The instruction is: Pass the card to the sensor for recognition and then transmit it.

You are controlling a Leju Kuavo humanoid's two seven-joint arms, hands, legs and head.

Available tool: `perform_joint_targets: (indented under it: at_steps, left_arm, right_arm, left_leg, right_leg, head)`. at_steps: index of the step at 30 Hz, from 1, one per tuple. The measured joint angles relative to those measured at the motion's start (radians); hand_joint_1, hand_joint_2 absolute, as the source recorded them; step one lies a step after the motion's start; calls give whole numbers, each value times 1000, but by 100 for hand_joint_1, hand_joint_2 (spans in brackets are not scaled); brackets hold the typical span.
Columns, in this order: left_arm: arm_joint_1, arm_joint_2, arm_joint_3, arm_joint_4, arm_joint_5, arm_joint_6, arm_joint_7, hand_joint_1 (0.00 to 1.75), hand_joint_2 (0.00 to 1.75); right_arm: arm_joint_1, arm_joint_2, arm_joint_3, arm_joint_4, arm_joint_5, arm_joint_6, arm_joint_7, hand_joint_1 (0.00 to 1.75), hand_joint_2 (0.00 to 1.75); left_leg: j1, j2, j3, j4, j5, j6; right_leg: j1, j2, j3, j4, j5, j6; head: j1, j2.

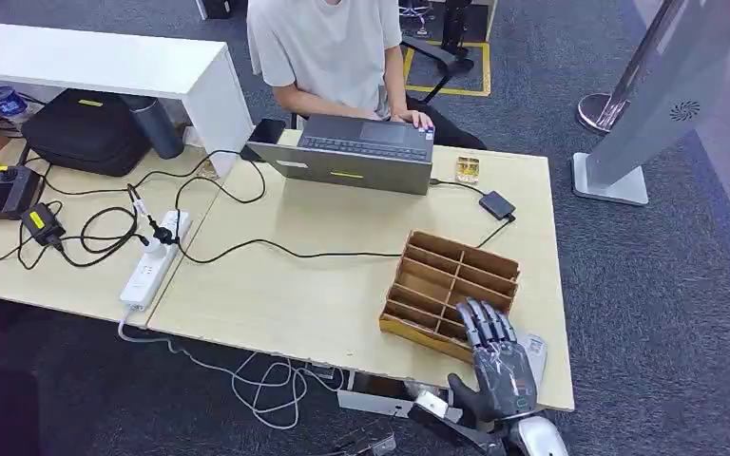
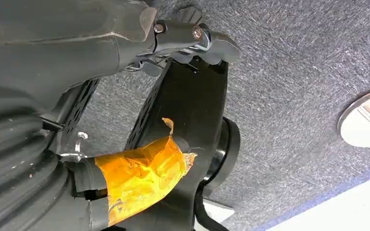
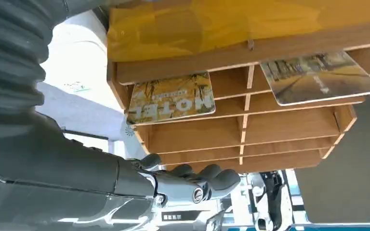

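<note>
Table point(image 1: 342, 285): right hand point(image 1: 496, 356) over organizer point(image 1: 437, 275); wrist view reveals cards point(image 3: 171, 98).

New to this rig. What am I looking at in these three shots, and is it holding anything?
It is a humanoid robot with two arms, seen through three cameras. The head view looks down at a desk: a person types on a laptop, beside a power strip and a wooden divided rack. The right hand hovers at the rack's near corner, holding nothing visible. Its wrist camera shows two cards in the rack's slots. The left wrist camera faces carpet; whether that hand is open cannot be told.
</note>
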Motion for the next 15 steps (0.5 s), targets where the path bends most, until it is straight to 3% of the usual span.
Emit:
perform_joint_targets:
  at_steps: [15]
  left_arm:
    - [0, 0, 0, 0, 6, -2, -2, 0, 175]
  right_arm:
    - [-10, 1, 0, 10, -14, 26, 11, 0, 175]
  left_leg:
    - [0, 0, 0, 0, 0, 0]
  right_leg:
    - [0, 0, 0, 0, 0, 0]
  head:
    - [0, 0]
